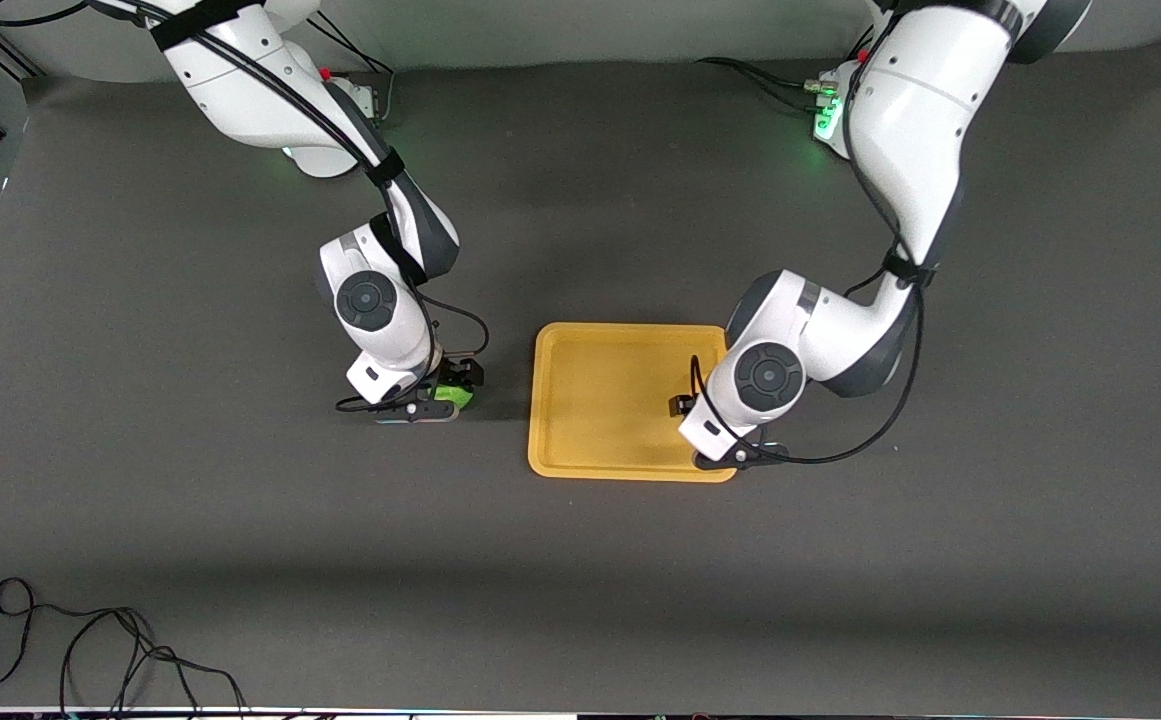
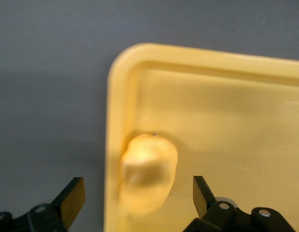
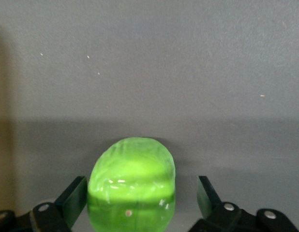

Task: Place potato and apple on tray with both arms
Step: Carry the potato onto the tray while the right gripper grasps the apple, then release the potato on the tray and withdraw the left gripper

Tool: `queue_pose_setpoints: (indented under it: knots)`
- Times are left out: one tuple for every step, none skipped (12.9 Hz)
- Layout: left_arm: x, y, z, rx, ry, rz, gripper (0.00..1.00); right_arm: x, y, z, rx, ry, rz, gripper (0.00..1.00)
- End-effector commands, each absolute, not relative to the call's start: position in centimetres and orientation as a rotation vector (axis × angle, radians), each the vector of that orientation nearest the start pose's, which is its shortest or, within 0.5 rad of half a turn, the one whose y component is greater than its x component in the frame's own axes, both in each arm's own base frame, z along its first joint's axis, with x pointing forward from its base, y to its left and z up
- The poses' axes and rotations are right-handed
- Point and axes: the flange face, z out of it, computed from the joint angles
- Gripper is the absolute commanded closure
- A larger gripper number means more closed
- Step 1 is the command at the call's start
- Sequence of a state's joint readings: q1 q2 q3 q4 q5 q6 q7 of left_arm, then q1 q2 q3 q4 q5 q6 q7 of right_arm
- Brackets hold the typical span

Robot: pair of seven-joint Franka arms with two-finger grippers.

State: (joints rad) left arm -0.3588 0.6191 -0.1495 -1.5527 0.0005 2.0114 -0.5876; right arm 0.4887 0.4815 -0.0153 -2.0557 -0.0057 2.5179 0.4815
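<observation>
Potato in tray, at its 3 o'clock side.
Left gripper above it, fingers wide; right gripper spread wide around apple on table.

potato: 1 | apple: 1 | tray: 1 | arms: 2 | grippers: 2

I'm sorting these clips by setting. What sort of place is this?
Most likely a robotics lab bench, not a kitchen: two white arms are mounted along a table covered in dark grey cloth, loose cables trail across it, and the only props are a tray, a potato and an apple.
</observation>
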Motion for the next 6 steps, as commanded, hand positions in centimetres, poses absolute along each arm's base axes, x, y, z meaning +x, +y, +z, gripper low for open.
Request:
queue_pose_setpoints:
  knots:
    - [61.1,-25.1,40.6,-3.123,-0.239,0.194,0.00,52.5,27.1,18.8,-3.170,0.018,-0.010,0.20]
    - [61.1,-22.7,43.9,-3.124,-0.201,0.154,0.00,52.6,27.1,19.0,-3.167,0.015,-0.017,0.38]
    - [61.1,-20.2,46.4,-3.122,-0.152,0.127,0.00,52.8,27.2,19.8,-3.163,0.018,-0.029,0.47]
    - [61.2,-16.5,49.2,-3.120,-0.108,0.082,0.00,53.2,27.4,21.5,-3.152,0.019,-0.059,0.50]
    - [60.8,-13.8,51.6,-3.125,-0.043,0.045,0.00,53.6,27.5,23.7,-3.147,0.018,-0.074,0.50]
    - [60.2,-10.9,54.1,-3.124,0.002,0.007,0.00,54.1,27.4,26.6,-3.156,0.021,-0.056,0.50]
